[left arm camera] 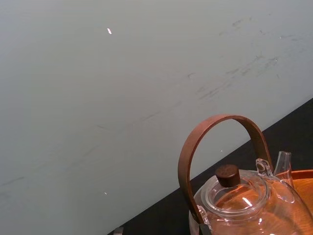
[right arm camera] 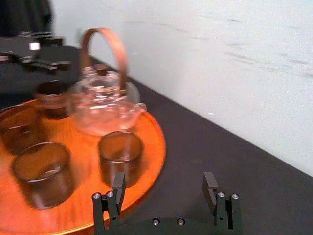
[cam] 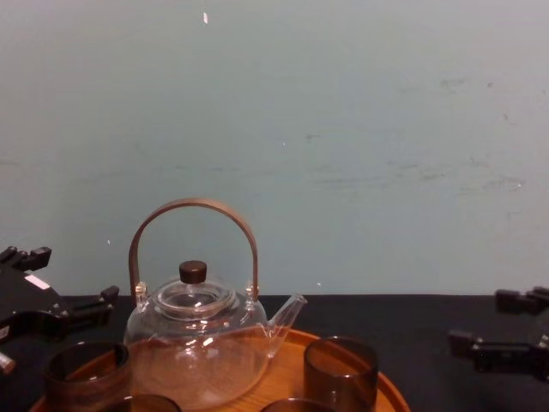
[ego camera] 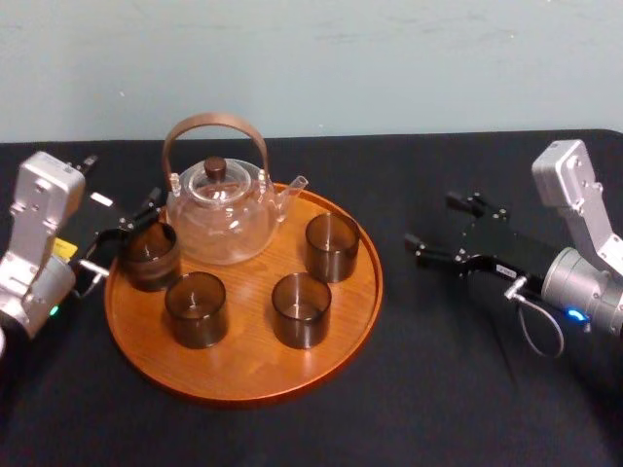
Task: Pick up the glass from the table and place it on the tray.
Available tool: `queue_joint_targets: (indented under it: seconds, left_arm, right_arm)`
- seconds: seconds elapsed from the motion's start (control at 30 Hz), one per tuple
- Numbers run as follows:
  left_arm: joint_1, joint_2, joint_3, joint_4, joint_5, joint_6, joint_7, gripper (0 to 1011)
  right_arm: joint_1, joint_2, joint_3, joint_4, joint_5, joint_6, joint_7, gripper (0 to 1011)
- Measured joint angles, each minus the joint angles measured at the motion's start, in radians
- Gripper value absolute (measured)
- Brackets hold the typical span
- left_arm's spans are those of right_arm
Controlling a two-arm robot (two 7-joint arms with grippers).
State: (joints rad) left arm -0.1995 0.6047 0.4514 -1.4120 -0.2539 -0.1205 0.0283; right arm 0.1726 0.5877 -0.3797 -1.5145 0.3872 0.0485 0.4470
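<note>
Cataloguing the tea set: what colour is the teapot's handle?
The teapot's handle is reddish-brown, wood-like; the left wrist view shows it best.

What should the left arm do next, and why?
Probably draw the left gripper back from the tray: its jaws stand open by the back-left glass, already upright on the tray beside the teapot. The right gripper moves over the table.

Soft even indoor light, pale wall [cam: 343, 129] evenly lit, white glints on the teapot [ego camera: 219, 219], warm sheen on the tray [ego camera: 243, 375], black table [ego camera: 458, 389] dull, dark.

Silver arms [ego camera: 39, 224]; black jaws; grey cable [ego camera: 533, 336]
</note>
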Motion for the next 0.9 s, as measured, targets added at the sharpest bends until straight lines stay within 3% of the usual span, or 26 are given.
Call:
queue_joint_targets:
  seconds: [0.23,0.43,0.9]
  left_arm:
    - [0.000,0.000,0.000,0.000,0.000,0.000,0.000,1001]
    - [0.000,0.000,0.000,0.000,0.000,0.000,0.000,1001]
    - [0.000,0.000,0.000,0.000,0.000,0.000,0.000,1001]
  right_arm:
    - [-0.043,-0.043,0.046,-0.008,-0.037,-0.004,-0.124,1002]
    - [-0.054,-0.090,0.081,0.026,-0.081,-0.025,-0.213,1002]
    - [-0.027,-0.159,0.100,0.126,-0.130,-0.046,-0.248,1002]
